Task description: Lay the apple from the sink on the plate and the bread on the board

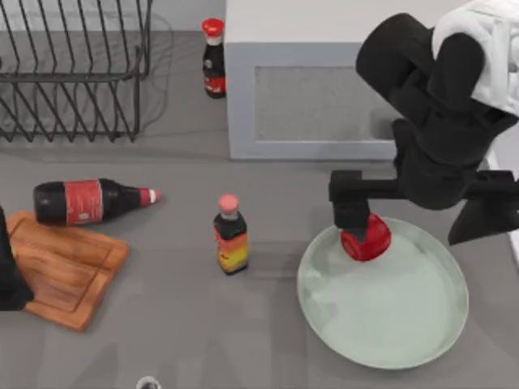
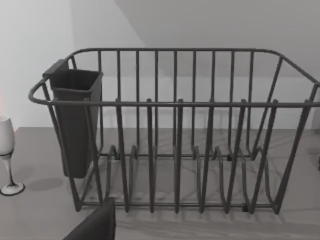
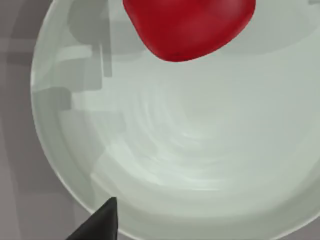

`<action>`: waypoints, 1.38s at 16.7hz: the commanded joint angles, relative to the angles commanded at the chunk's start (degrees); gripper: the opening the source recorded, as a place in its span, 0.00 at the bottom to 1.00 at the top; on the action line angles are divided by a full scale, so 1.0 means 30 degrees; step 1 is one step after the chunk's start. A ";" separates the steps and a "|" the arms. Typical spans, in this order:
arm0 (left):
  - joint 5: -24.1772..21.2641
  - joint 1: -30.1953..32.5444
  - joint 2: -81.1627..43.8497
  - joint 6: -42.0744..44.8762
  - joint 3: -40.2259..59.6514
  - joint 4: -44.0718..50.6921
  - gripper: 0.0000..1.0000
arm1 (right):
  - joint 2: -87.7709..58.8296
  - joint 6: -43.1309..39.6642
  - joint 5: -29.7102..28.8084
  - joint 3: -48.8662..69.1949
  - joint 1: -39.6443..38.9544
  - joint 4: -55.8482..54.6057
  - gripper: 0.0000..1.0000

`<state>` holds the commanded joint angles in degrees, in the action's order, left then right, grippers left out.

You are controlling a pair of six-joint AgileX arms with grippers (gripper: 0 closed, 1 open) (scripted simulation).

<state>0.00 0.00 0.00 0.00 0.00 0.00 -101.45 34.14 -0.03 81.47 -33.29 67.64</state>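
Right gripper (image 1: 366, 223) hangs over the far left part of the large round pale green plate (image 1: 405, 324), which sits at the table's right side. One black finger (image 1: 350, 212) stands against the left side of the small glossy red apple (image 1: 369, 239); the other finger is hidden behind the arm's bulk, so whether the jaws are clamped on the fruit or apart cannot be told. From the right wrist view the apple (image 3: 190, 25) shows above the plate's (image 3: 165, 150) pale inner surface, with a shadow beside it; whether it touches the plate cannot be told.

Left arm (image 1: 10, 275) sits at the table's left edge, overlapping the rectangular brown wooden cutting board (image 1: 65, 271), which lies with its grooved face up. Its fingers are not visible clearly enough to judge.

A dark cola bottle with red label (image 1: 85, 201) lies on its side just beyond the board. A small dark sauce bottle with pink cap (image 1: 231, 235) stands upright between board and plate. Another dark bottle with red cap (image 1: 213, 61) stands by the grey box-shaped unit (image 1: 316, 105). A black wire dish rack (image 1: 73, 65) occupies the far left corner; the left wrist view shows the rack (image 2: 175, 130) with a dark cutlery cup (image 2: 75, 125) and a white wine glass (image 2: 6, 155) beside it.
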 joint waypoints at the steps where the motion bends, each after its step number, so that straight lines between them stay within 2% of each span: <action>1: 0.0000 0.0000 0.0000 0.0000 0.0000 0.0000 1.00 | 0.0700 -0.0278 0.0000 -0.0660 0.0271 -0.0561 1.00; 6: 0.0000 0.0000 0.0000 0.0000 0.0000 0.0000 1.00 | 0.7021 -0.2458 0.0002 -0.5665 0.2397 -0.4838 1.00; 16: 0.0000 0.0000 0.0000 0.0000 0.0000 0.0000 1.00 | 2.7572 -0.8666 0.0008 -2.1247 0.8450 -1.7253 1.00; 20: 0.0000 0.0000 0.0000 0.0000 0.0000 0.0000 1.00 | 3.2303 -1.0634 0.0009 -2.5702 1.0369 -2.1144 1.00; 23: 0.0000 0.0000 0.0000 0.0000 0.0000 0.0000 1.00 | 3.3738 -1.1339 0.0010 -2.7079 1.1057 -2.2471 1.00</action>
<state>0.00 0.00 0.00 0.00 0.00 0.00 -0.24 0.12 0.00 0.23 -0.12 0.22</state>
